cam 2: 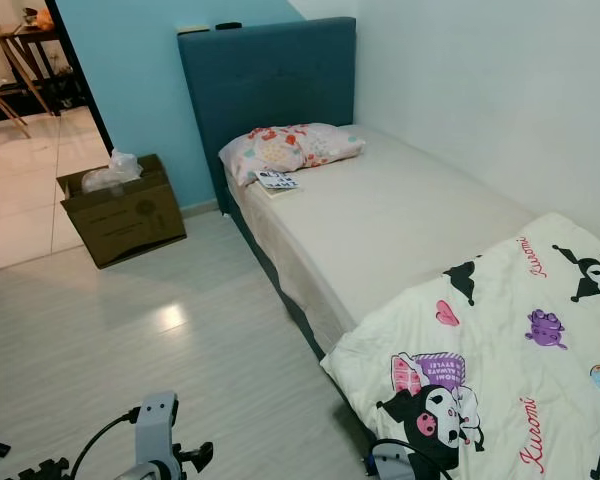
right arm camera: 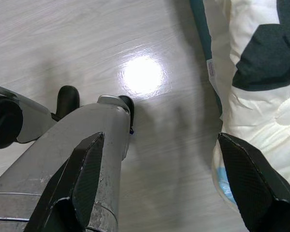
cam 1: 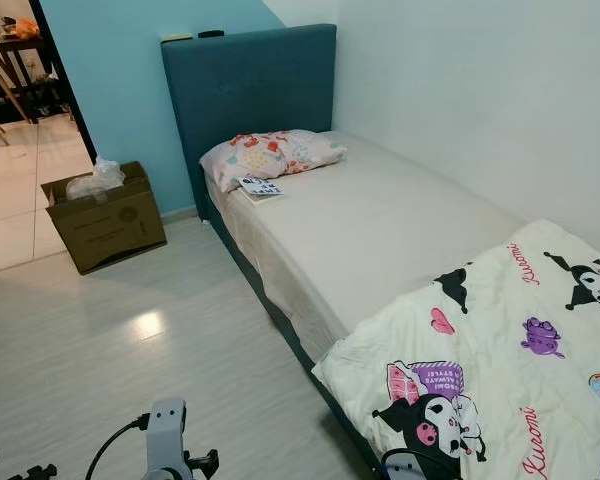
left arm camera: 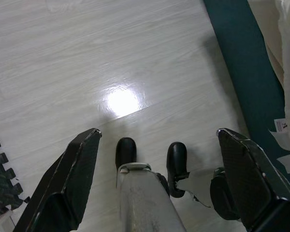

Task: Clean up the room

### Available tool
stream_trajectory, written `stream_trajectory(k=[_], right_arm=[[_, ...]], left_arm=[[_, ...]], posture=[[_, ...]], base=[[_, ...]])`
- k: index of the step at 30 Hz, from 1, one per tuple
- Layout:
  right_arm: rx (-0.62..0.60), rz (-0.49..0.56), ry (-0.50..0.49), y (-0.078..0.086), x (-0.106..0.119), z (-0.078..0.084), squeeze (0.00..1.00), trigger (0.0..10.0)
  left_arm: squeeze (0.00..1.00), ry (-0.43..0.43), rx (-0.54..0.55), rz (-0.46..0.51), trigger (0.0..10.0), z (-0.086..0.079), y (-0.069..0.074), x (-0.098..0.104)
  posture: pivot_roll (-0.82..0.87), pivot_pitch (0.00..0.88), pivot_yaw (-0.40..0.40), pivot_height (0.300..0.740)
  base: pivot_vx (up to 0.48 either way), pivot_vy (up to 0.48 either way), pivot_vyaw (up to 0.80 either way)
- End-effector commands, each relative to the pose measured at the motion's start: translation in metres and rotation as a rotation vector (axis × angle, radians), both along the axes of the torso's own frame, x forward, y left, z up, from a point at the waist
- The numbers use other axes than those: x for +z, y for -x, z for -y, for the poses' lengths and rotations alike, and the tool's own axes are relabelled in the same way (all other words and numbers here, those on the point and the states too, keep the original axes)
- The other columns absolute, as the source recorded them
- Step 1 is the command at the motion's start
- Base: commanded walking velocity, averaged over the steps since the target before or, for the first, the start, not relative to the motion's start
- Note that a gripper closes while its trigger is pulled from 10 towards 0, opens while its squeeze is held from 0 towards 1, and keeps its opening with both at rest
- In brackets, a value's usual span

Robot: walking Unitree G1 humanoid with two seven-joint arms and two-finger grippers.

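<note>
A bed (cam 1: 380, 215) with a teal headboard (cam 1: 250, 85) runs along the white wall. A floral pillow (cam 1: 270, 153) lies at its head, and a small printed booklet (cam 1: 260, 187) rests just in front of the pillow. A cream cartoon-print blanket (cam 1: 500, 350) covers the near end and hangs over the side. Both arms hang low by my legs. In the left wrist view my left gripper (left arm camera: 159, 179) is open above the pale floor with nothing held. Beside the blanket's hanging edge (right arm camera: 251, 72), my right gripper (right arm camera: 166, 186) is open too.
An open cardboard box (cam 1: 105, 215) holding a crumpled plastic bag (cam 1: 95, 180) stands on the floor against the blue wall, left of the headboard. A doorway at far left leads to a tiled room with wooden furniture (cam 1: 10, 70). Black foam matting (left arm camera: 0, 179) edges the floor near my feet.
</note>
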State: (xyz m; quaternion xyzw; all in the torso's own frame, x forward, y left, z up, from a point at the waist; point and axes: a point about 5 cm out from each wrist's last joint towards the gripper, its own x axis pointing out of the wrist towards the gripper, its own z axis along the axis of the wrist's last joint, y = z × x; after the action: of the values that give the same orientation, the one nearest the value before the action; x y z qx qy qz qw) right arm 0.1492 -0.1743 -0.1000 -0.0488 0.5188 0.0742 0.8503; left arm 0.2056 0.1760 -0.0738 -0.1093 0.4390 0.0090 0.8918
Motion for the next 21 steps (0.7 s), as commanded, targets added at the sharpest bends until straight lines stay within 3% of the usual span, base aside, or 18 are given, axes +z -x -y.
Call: stream_trajectory(k=[1, 21], right_arm=[[0.009, -0.01, -0.007, 0.001, -0.0008, -0.004, 0.0, 10.0], [0.036, 0.002, -0.033, -0.0022, 0.0005, -0.0077, 0.0, 10.0]], left_arm=[[0.0, 0.009, 0.009, -0.003, 10.0, -0.0007, 0.0002, -0.0001], [0.0, 0.013, -0.001, 0.008, 10.0, 0.0015, -0.0021, 0.0011]], posture=[[-0.01, 0.0, 0.001, 0.74], [-0.01, 0.0, -0.002, 0.74]], base=[[0.0, 0.0, 0.0], [0.224, 0.0, 0.0]])
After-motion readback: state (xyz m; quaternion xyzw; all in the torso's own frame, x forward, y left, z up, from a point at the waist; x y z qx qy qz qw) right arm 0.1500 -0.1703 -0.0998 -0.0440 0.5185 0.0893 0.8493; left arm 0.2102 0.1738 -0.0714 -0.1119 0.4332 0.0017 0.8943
